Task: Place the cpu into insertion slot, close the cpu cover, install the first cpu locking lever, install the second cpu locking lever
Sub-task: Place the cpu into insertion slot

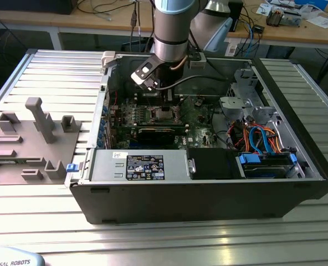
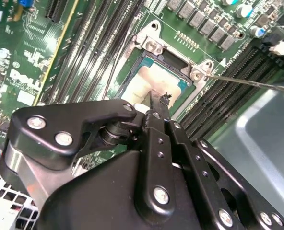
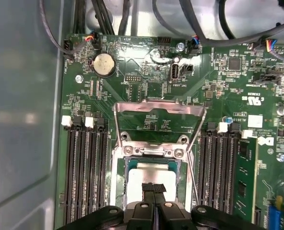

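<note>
Although the jaws of the black gripper (image 3: 154, 188) are clenched pad against pad, nothing shows between them. Their tips hang right over, perhaps touching, the small square cpu with its dull silver top (image 3: 149, 173). The chip lies flat inside the pale-rimmed square insertion slot (image 3: 117, 189) on the green motherboard (image 3: 151, 79).

Judged from that, the placing step looks finished and the cover step is the one in hand. The thin silver windowed cpu cover (image 3: 159, 106) stands flipped up off the slot at its hinge, with green board showing through its window. Bringing it down would call for the fingertips to clear the chip first, since the plate must swing over the very spot where they sit.

A thin wire locking lever (image 2: 247, 81) sticks out unlatched over the long black memory slots (image 3: 84, 177). Those slots flank the socket closely on both sides, and an upright green memory module (image 3: 245, 177) stands beyond one bank. Sideways room therefore looks tight, and the open room lies upward.

In the exterior view the board sits toward the far middle of the open black computer case (image 1: 208, 188). Bundled blue and orange cables (image 1: 258, 138) lie toward the exterior view's right.
</note>
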`<state>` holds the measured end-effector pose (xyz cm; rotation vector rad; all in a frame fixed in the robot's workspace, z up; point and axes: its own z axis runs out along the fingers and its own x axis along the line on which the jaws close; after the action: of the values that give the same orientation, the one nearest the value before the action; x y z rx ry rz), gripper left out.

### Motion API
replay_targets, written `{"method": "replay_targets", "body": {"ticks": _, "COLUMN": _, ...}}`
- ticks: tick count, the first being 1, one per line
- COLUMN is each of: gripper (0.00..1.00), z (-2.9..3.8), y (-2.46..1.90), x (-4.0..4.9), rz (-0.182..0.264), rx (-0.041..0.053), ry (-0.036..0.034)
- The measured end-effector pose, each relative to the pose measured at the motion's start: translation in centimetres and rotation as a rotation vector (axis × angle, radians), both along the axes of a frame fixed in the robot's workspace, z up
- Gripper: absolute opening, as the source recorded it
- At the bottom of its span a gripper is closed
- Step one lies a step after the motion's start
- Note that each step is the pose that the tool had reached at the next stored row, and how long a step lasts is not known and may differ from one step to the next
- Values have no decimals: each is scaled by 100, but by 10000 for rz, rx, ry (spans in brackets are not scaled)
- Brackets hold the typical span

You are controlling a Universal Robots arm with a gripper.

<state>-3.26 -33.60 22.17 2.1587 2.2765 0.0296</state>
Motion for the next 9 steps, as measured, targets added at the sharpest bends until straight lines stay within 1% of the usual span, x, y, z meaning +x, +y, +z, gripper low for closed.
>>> {"method": "replay_targets", "body": {"ticks": 6, "gripper": 11, "z": 107, "y": 0, "x": 2, "rz": 0, "rx": 63, "ry": 0}}
{"method": "replay_targets", "body": {"ticks": 9, "gripper": 11, "z": 143, "y": 0, "x": 2, "rz": -1, "rx": 71, "ry": -1}}
